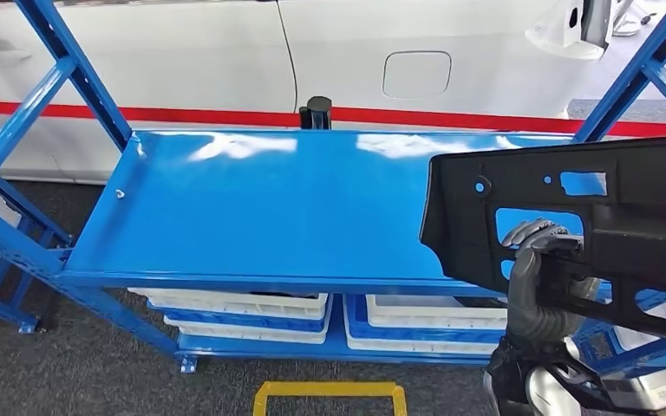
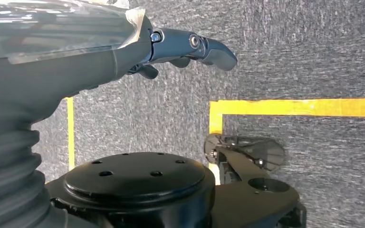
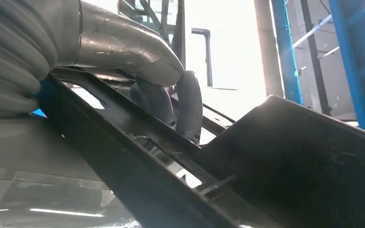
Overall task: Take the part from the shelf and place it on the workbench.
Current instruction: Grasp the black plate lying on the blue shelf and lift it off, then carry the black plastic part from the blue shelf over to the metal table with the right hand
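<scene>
The right hand (image 1: 538,251) has the part (image 1: 572,221), fingers hooked through one of its cut-outs and wrapped round a rib. The part is a big flat piece of matte black moulded plastic, pierced with rectangular windows and small round holes, its near corner rounded off. It sits up in the air at the right end of the shelf (image 1: 260,208), partly over the glossy blue top deck and partly out past its front edge (whether it brushes the deck, the head view won't say).

That deck is smooth painted metal, throwing back white glare, on slanted blue struts with punched holes. Underneath, white plastic trays (image 1: 243,305) are stacked on the lower level. Behind runs a white car body (image 1: 329,52) with a red stripe and a fuel flap. The floor is speckled grey carpet, with yellow tape (image 1: 329,394) marking a box.

Switch to the right wrist view: the dark fingers (image 3: 189,107) are curled over a thin black bar of the part, whose grainy underside looms large against bright backlight.

The left wrist view looks down at the same carpet and yellow lines, where the left hand (image 2: 190,50) hangs holding nothing, dark glossy fingers held out nearly straight.
</scene>
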Available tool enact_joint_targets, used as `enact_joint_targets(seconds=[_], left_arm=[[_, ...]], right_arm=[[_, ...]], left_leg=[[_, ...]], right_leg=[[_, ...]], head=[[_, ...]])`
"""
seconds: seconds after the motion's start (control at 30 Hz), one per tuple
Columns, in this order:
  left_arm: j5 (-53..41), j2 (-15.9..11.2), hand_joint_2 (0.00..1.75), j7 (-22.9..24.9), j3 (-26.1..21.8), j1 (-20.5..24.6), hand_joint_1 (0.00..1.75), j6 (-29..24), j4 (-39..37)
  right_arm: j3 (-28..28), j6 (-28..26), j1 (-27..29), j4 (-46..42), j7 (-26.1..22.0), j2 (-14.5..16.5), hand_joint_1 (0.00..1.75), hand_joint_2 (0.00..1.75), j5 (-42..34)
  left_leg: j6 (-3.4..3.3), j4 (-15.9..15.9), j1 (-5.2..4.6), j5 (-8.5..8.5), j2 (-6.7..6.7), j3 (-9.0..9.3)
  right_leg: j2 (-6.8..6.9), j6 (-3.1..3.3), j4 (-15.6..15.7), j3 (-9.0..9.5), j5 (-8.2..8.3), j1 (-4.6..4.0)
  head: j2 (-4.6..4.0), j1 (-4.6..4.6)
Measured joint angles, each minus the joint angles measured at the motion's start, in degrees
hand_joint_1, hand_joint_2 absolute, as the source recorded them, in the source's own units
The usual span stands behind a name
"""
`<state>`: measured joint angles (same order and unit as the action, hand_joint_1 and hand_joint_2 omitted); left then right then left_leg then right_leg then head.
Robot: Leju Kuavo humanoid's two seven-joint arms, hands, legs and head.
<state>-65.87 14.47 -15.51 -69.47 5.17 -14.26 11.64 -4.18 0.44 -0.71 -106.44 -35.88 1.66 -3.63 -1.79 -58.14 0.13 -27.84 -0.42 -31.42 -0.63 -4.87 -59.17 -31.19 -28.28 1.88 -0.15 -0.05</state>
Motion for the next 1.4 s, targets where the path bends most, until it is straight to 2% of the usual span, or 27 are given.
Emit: enact_joint_targets(seconds=[0.1,0.17,0.23,0.27,0.3,0.33,0.43,0.5,0.57,0.63,0.67,0.73,0.77,0.8,0.83,0.87,0.93,0.97,1.0,1.1,1.17,1.23,1.27,1.3,1.33,1.37,1.4], left_arm=[[0.1,0.0,1.75,0.1,-0.1,0.0,0.00,-0.4,0.0],[0.2,0.1,1.75,0.1,-0.2,0.1,0.00,-0.6,0.0],[0.2,0.1,1.75,0.1,-0.3,0.4,0.00,-0.6,0.0],[0.3,0.1,1.75,0.1,-0.3,0.5,0.00,-0.6,0.0],[0.3,0.2,1.75,0.1,-0.3,0.6,0.00,-0.6,0.0],[0.2,0.2,1.75,0.2,-0.3,0.6,0.00,-0.6,0.0],[0.2,0.2,1.75,0.3,-0.3,0.5,0.00,-0.4,-0.1],[0.2,0.2,1.75,0.3,-0.3,0.5,0.00,-0.3,-0.1],[0.2,0.2,1.75,0.3,-0.3,0.4,0.00,-0.2,-0.1],[0.3,0.3,1.75,0.2,-0.3,0.4,0.00,-0.1,-0.1],[0.3,0.3,1.75,0.2,-0.3,0.4,0.00,0.0,-0.1],[0.3,0.3,1.75,0.2,-0.3,0.4,0.00,0.2,-0.1],[0.3,0.3,1.75,0.2,-0.3,0.4,0.00,0.3,-0.1],[0.3,0.4,1.75,0.2,-0.3,0.4,0.00,0.3,-0.1],[0.3,0.4,1.75,0.2,-0.3,0.4,0.00,0.4,-0.1],[0.4,0.4,1.75,0.2,-0.3,0.4,0.00,0.4,-0.1],[0.4,0.4,1.75,0.1,-0.3,0.4,0.00,0.5,-0.1],[0.4,0.4,1.75,0.1,-0.3,0.4,0.00,0.5,-0.1],[0.4,0.4,1.75,0.1,-0.3,0.5,0.00,0.5,-0.1],[0.4,0.5,1.75,0.1,-0.3,0.5,0.00,0.5,-0.1],[0.4,0.5,1.75,0.1,-0.3,0.5,0.00,0.5,-0.1],[0.4,0.5,1.75,0.0,-0.3,0.5,0.00,0.5,-0.1],[0.4,0.4,1.75,-0.1,-0.3,0.6,0.00,0.5,-0.1],[0.4,0.4,1.75,-0.2,-0.3,0.7,0.00,0.5,-0.1],[0.4,0.4,1.75,-0.2,-0.3,0.7,0.00,0.6,-0.1],[0.3,0.4,1.75,-0.2,-0.3,0.7,0.00,0.6,-0.1],[0.3,0.4,1.75,-0.2,-0.3,0.7,0.00,0.6,-0.1]], right_arm=[[0.1,0.1,-0.5,0.6,1.3,-0.1,1.75,1.75,-1.6],[0.3,0.1,-0.9,1.1,2.3,-0.1,1.75,1.75,-2.6],[0.5,0.0,-1.2,1.7,3.3,-0.1,1.75,1.75,-3.3],[0.7,0.0,-1.2,2.0,3.6,-0.1,1.75,1.75,-3.4],[0.8,-0.1,-1.2,2.3,3.9,-0.1,1.75,1.75,-3.5],[0.9,-0.2,-1.2,2.6,4.1,-0.1,1.75,1.75,-3.5],[1.3,-0.4,-1.3,3.0,4.5,-0.1,1.75,1.75,-3.5],[1.5,-0.5,-1.5,3.2,4.8,0.0,1.75,1.75,-3.5],[1.6,-0.6,-1.7,3.4,5.1,0.0,1.75,1.75,-3.4],[1.7,-0.7,-1.7,3.5,5.3,-0.1,1.75,1.75,-3.4],[1.8,-0.7,-1.8,3.5,5.3,-0.1,1.75,1.75,-3.4],[1.9,-0.7,-1.8,3.7,5.4,-0.2,1.75,1.75,-3.4],[2.0,-0.8,-1.8,3.8,5.4,-0.2,1.75,1.75,-3.3],[2.0,-0.8,-1.7,4.0,5.4,-0.3,1.75,1.75,-3.3],[2.0,-0.8,-1.7,4.1,5.4,-0.3,1.75,1.75,-3.4],[2.0,-0.8,-1.7,4.2,5.4,-0.3,1.75,1.75,-3.4],[2.0,-0.8,-1.7,4.3,5.4,-0.3,1.75,1.75,-3.4],[2.0,-0.8,-1.7,4.3,5.4,-0.3,1.75,1.75,-3.4],[2.1,-0.8,-1.6,4.4,5.4,-0.3,1.75,1.75,-3.4],[2.2,-0.8,-1.5,4.5,5.4,-0.4,1.75,1.75,-3.4],[2.3,-0.8,-1.5,4.5,5.4,-0.3,1.75,1.75,-3.4],[2.4,-0.8,-1.5,4.5,5.4,-0.3,1.75,1.75,-3.4],[2.4,-0.8,-1.5,4.6,5.4,-0.3,1.75,1.75,-3.4],[2.4,-0.8,-1.5,4.6,5.4,-0.3,1.75,1.75,-3.4],[2.4,-0.8,-1.5,4.7,5.4,-0.3,1.75,1.75,-3.4],[2.4,-0.8,-1.5,4.8,5.4,-0.3,1.75,1.75,-3.4],[2.5,-0.8,-1.5,4.8,5.4,-0.3,1.75,1.75,-3.4]], left_leg=[[0.72,-0.7,0.19,-0.38,-0.11,-0.52],[1.17,-4.3,0.39,-3.51,0.07,-1.98],[1.43,-11.5,0.41,-8.01,0.20,-4.62],[1.43,-14.5,0.41,-9.32,0.22,-5.51],[1.34,-15.7,0.42,-9.56,0.23,-5.58],[1.10,-14.8,0.41,-8.67,0.24,-4.55],[-0.12,-3.8,0.15,-4.40,0.21,2.28],[-0.44,0.3,-0.30,-3.65,0.19,4.38],[-0.54,0.9,-0.63,-2.96,0.22,3.94],[-1.07,1.7,-0.49,-1.58,0.46,3.20],[-1.36,2.0,-0.33,-0.76,0.60,2.61],[-1.72,2.1,-0.29,0.51,0.83,1.33],[-1.68,2.1,-0.33,1.08,0.92,0.61],[-1.61,2.0,-0.33,1.59,0.99,-0.04],[-1.49,1.9,-0.31,2.04,1.02,-0.67],[-1.32,1.8,-0.24,2.44,1.04,-1.24],[-0.84,1.3,-0.24,3.01,1.03,-2.19],[-0.53,1.0,-0.33,3.28,0.98,-2.55],[-0.23,0.8,-0.45,3.56,0.94,-2.80],[0.67,0.5,-0.47,4.09,0.80,-3.35],[1.26,-2.1,-0.24,1.05,0.60,-4.56],[1.85,-8.7,-0.06,-4.53,0.44,-6.57],[2.07,-12.2,-0.01,-6.50,0.41,-7.30],[2.20,-14.7,0.03,-7.32,0.40,-7.47],[2.21,-15.4,0.06,-6.94,0.40,-6.76],[2.10,-13.9,0.08,-5.59,0.40,-5.00],[1.89,-10.5,0.10,-4.06,0.37,-2.36]], right_leg=[[-0.03,1.32,0.0,-0.74,0.35,0.18],[0.07,2.52,0.1,-1.31,0.86,0.29],[0.28,3.49,0.0,-2.15,1.41,-0.02],[0.40,3.79,0.0,-2.60,1.69,-0.20],[0.50,3.98,0.0,-3.01,1.99,-0.38],[0.54,4.05,0.0,-3.35,2.29,-0.54],[0.54,3.72,0.0,-3.93,3.15,-0.92],[0.65,3.01,0.1,-4.20,3.81,-0.94],[0.79,2.06,0.3,-4.41,4.58,-0.90],[0.83,1.73,-0.5,-5.25,3.80,-0.93],[0.80,1.90,-2.5,-6.15,2.12,-1.02],[0.72,2.42,-9.3,-8.44,-2.51,-1.00],[0.71,2.34,-12.9,-9.22,-4.18,-0.97],[0.71,1.97,-14.8,-9.19,-4.78,-0.91],[0.72,1.41,-14.7,-8.15,-4.47,-0.84],[0.73,0.77,-12.0,-5.83,-3.44,-0.73],[0.74,0.06,-3.1,0.37,-1.92,-0.55],[0.66,0.23,0.2,2.54,-1.59,-0.66],[0.57,0.60,2.0,3.45,-1.69,-0.79],[0.47,2.17,2.2,2.50,-1.13,-0.77],[0.60,3.60,2.3,1.70,-0.12,-0.34],[0.69,4.46,2.3,0.47,1.06,-0.34],[0.71,4.52,2.2,-0.27,1.64,-0.42],[0.72,4.49,2.2,-0.97,2.18,-0.49],[0.72,4.39,2.1,-1.65,2.69,-0.54],[0.70,4.22,2.1,-2.25,3.14,-0.57],[0.68,4.02,2.0,-2.75,3.58,-0.58]], head=[[0.00,-0.11],[0.00,-0.25],[0.00,-0.39],[0.00,-0.40],[0.00,-0.40],[0.00,-0.39],[0.00,-0.36],[0.00,-0.37],[0.00,-0.41],[0.00,-0.35],[0.00,-0.26],[0.00,-0.10],[0.00,-0.08],[0.00,-0.10],[0.00,-0.09],[0.00,-0.10],[0.00,-0.07],[0.00,-0.10],[0.00,-0.14],[0.00,-0.37],[0.00,-0.52],[0.00,-0.67],[0.00,-0.71],[0.00,-0.70],[0.00,-0.72],[0.00,-0.71],[0.00,-0.72]])
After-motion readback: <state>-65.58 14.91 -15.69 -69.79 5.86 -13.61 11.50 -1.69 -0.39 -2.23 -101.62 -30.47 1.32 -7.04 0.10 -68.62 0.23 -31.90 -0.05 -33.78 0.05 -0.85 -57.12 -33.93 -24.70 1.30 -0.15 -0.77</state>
